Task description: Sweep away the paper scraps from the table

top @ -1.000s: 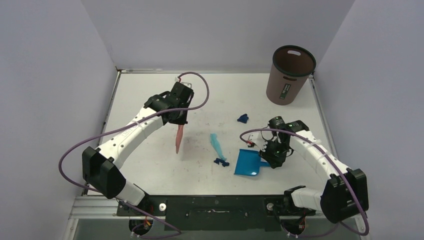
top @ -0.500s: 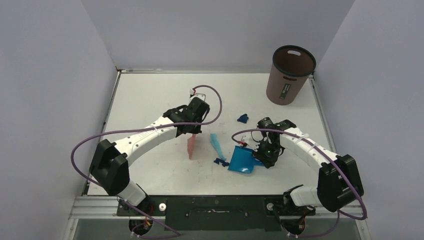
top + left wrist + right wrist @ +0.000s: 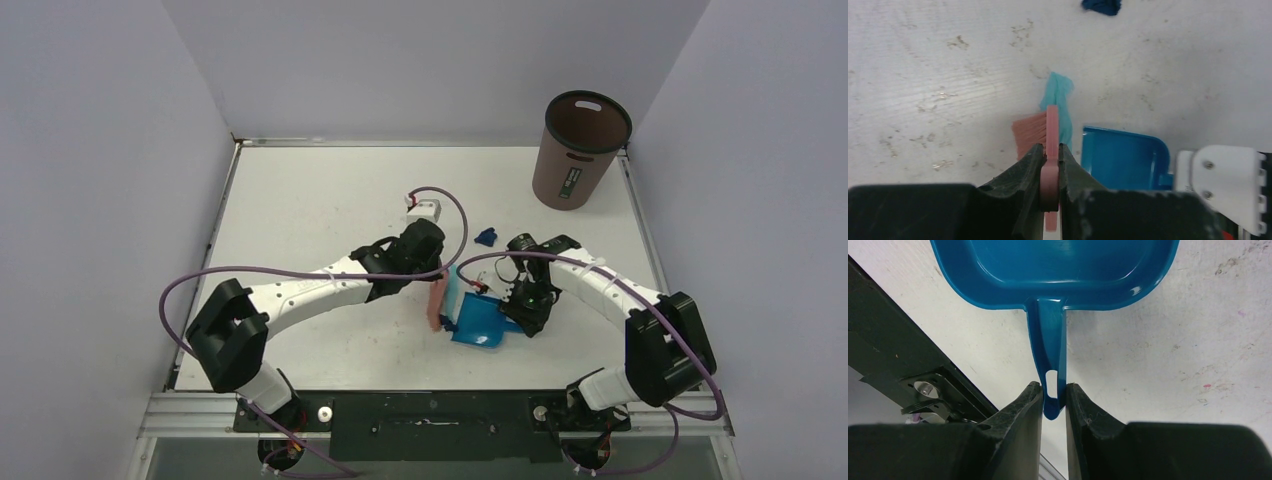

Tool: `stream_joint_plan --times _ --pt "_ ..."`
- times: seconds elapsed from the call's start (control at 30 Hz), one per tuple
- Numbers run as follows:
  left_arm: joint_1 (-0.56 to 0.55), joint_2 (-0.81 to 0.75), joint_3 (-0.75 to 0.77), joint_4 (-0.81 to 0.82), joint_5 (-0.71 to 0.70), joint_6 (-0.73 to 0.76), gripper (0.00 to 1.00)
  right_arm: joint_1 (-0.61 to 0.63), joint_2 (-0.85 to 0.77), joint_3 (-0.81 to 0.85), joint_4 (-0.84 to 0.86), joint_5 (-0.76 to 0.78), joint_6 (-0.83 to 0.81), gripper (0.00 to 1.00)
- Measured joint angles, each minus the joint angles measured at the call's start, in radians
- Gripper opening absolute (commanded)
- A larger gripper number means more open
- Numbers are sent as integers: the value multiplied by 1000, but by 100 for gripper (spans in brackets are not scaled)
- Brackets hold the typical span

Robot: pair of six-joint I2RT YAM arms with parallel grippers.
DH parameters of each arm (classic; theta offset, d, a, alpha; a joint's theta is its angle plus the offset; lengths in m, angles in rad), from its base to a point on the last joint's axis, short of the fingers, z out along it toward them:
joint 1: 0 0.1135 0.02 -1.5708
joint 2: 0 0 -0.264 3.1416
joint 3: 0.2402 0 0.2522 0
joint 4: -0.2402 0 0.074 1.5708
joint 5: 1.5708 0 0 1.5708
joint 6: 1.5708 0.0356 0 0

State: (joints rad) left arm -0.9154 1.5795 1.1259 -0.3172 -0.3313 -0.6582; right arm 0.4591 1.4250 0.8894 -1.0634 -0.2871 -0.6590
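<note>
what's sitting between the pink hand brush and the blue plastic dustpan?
A crumpled light-blue paper strip, right beside the pink hand brush and just short of the blue plastic dustpan. The left wrist view shows it clearest.

White arms [image 3: 300, 290], black joints [image 3: 228, 335], purple cables [image 3: 162, 300]; left gripper [image 3: 1050, 149] and right gripper [image 3: 1053, 387] black.
</note>
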Motion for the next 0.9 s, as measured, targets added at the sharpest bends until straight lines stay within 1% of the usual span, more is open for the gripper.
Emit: stream_joint_plan --times 0.2,0.37,0.5,0.67,0.8,0.9 --pt "-53 -16 -9 71 77 -114 0 0 16 7 3 -3 17 5" --pt "-66 -35 -9 63 113 -172 0 -3 17 24 -10 -2 20 5" --pt "-72 -58 18 13 137 -195 0 -47 13 53 -23 -3 3 5" --pt "-74 -93 100 -67 118 -161 0 -179 -27 82 -71 8 -68 5" --pt "-61 -129 168 -106 64 -82 0 -250 -63 80 -115 36 -124 5" --pt "-21 -119 228 -117 47 2 0 -293 -85 64 -136 52 -158 5"
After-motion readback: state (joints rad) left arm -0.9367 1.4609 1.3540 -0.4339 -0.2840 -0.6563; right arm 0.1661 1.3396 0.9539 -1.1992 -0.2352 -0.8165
